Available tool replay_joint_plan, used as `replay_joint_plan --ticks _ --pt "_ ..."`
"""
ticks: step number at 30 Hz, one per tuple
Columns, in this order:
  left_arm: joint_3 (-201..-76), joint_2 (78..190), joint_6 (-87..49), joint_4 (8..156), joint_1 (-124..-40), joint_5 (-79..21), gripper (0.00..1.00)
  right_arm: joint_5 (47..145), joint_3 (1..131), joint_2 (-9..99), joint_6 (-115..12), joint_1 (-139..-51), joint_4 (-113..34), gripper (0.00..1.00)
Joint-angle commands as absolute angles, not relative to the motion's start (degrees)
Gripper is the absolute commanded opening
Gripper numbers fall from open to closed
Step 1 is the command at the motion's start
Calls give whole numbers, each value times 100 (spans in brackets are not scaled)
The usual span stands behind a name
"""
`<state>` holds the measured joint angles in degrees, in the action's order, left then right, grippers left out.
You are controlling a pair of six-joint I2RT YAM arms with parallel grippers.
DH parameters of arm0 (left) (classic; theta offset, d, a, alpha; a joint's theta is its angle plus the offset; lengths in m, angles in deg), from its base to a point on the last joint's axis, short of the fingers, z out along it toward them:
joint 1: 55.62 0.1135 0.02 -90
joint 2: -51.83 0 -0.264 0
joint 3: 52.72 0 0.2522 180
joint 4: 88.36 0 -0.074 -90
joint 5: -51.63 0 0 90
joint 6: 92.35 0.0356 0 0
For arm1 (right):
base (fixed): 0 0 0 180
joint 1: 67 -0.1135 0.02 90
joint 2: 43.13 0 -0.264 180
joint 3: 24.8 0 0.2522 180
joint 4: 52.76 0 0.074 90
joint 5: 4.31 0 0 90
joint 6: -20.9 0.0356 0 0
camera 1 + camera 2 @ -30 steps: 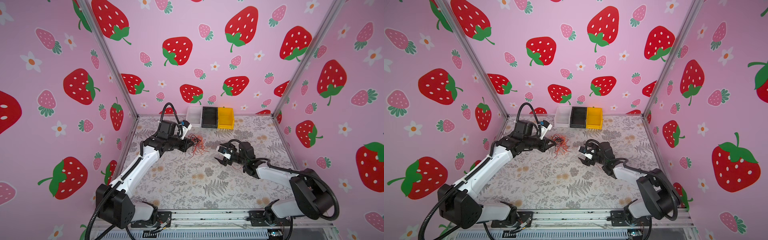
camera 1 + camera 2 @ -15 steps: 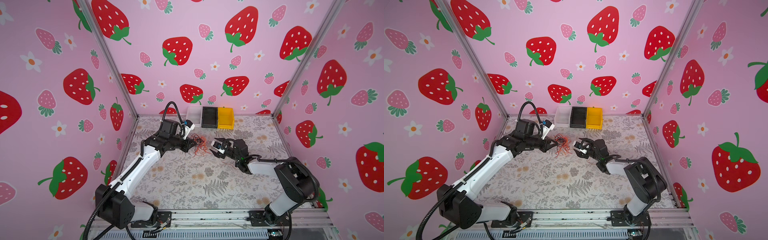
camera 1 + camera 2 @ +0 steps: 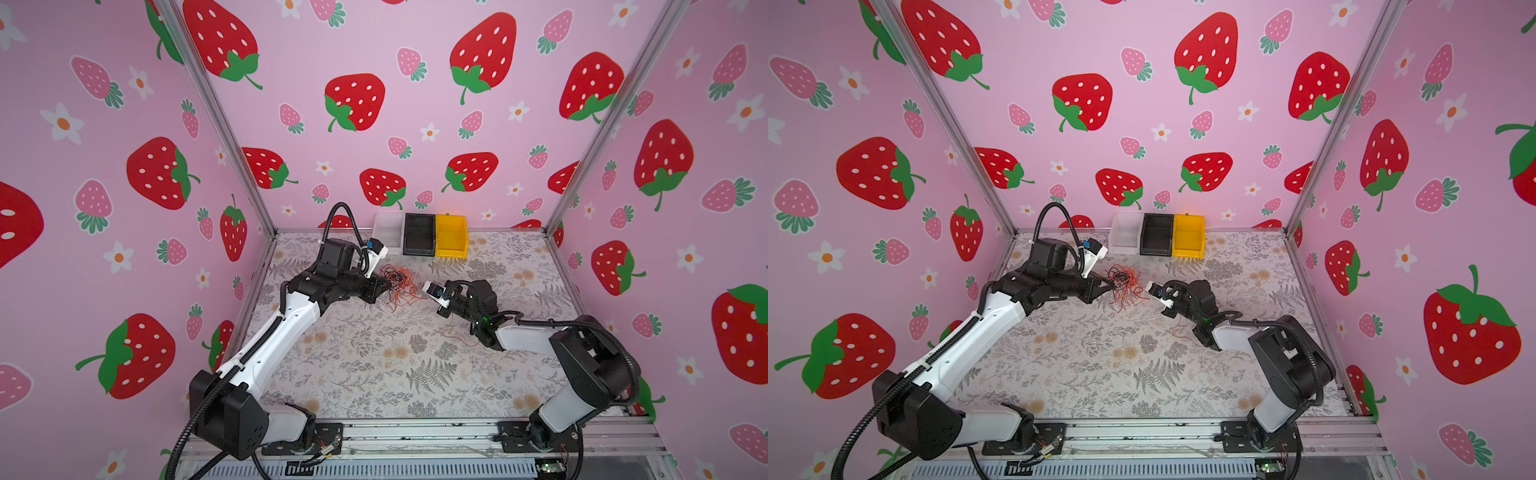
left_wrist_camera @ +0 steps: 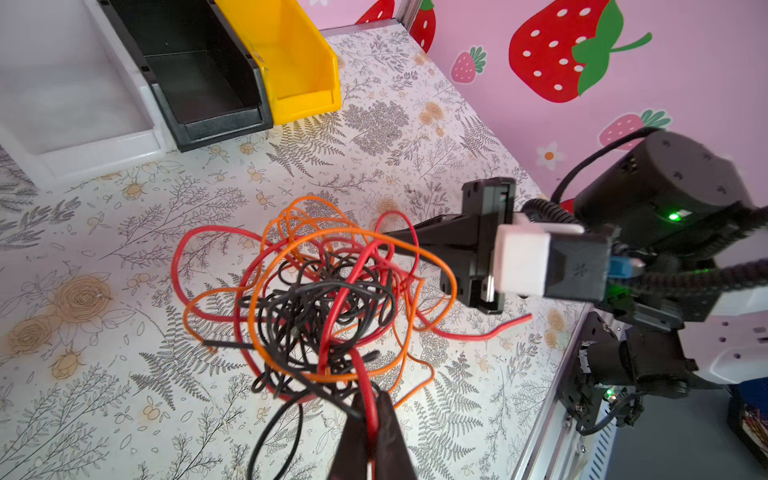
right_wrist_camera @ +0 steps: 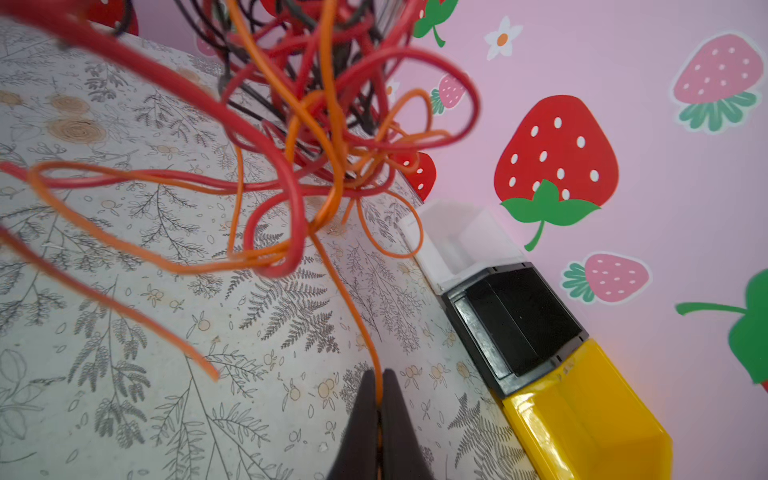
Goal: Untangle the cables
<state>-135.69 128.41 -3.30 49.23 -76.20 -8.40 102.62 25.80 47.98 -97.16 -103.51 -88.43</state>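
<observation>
Above the surface [image 4: 124, 374], left end effector [image 4: 368, 401] grips a red cable [image 4: 362, 370], seemingly as anchor; right end effector [image 5: 379, 388] pinches an orange cable [image 5: 356, 316].

- Three walls [image 3: 415, 54] papered pink, printed with red and pink strawberries and white flowers.
- Silver metal posts [image 3: 219, 120] run up both back corners.
- Floor mat [image 3: 374, 374] is pale with a grey fern and tan flower print.
- White bin [image 3: 388, 232], black bin [image 3: 419, 235] and yellow bin [image 3: 451, 237] stand side by side, touching, against the back wall.
- Aluminium rail [image 3: 415, 434] runs along the front edge.
- Light is even and bright.
</observation>
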Motion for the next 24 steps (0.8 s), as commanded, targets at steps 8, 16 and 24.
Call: replay_joint_plan --ticks 8,16,24 --pt "-12768 12522 -1024 5698 -6794 -707 0 9591 1764 3002 -9433 -9403 -8443 0" --pt "-12537 12754 -1101 5624 -6602 -865 0 9553 1548 2311 -9156 -8863 -8297 0" --pt "-12178 12672 -1045 5657 -6468 -852 0 9003 1796 2419 -9155 -8505 -7498 0"
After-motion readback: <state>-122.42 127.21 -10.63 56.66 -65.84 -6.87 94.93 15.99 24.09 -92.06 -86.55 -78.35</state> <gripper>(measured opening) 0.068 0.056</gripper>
